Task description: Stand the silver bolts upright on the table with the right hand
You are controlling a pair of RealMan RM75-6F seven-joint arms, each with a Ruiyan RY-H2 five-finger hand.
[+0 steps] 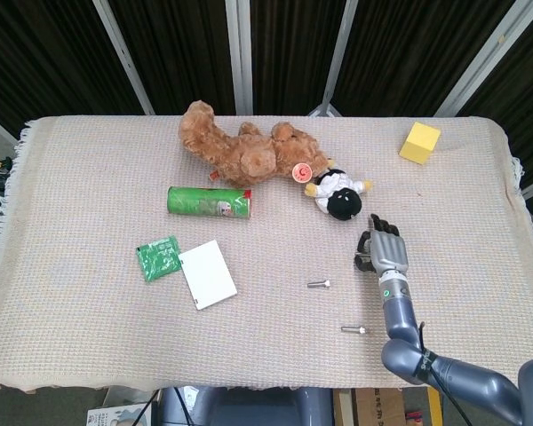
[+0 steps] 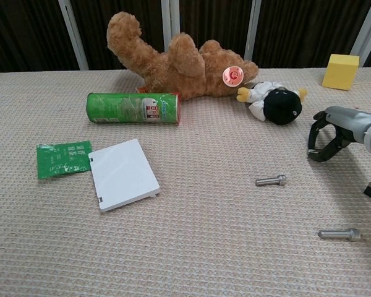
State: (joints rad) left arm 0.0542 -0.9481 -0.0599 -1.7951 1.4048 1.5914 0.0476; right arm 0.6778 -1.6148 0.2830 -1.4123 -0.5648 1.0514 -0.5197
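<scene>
Two silver bolts lie flat on the woven cloth. One bolt point(image 1: 318, 284) point(image 2: 271, 180) is near the table's middle right, the other bolt point(image 1: 354, 329) point(image 2: 339, 234) lies closer to the front edge. My right hand point(image 1: 383, 251) point(image 2: 332, 133) hovers just above the cloth, to the right of and beyond the first bolt, palm down. Its fingers curl downward and hold a third bolt. It touches neither of the other two bolts. My left hand shows in neither view.
A brown teddy bear point(image 1: 246, 153) and a small black-and-white plush point(image 1: 340, 194) lie at the back. A green can point(image 1: 210, 202) lies on its side, with a green packet point(image 1: 158, 257) and a white card point(image 1: 207, 274) left of centre. A yellow block point(image 1: 420, 142) stands far right.
</scene>
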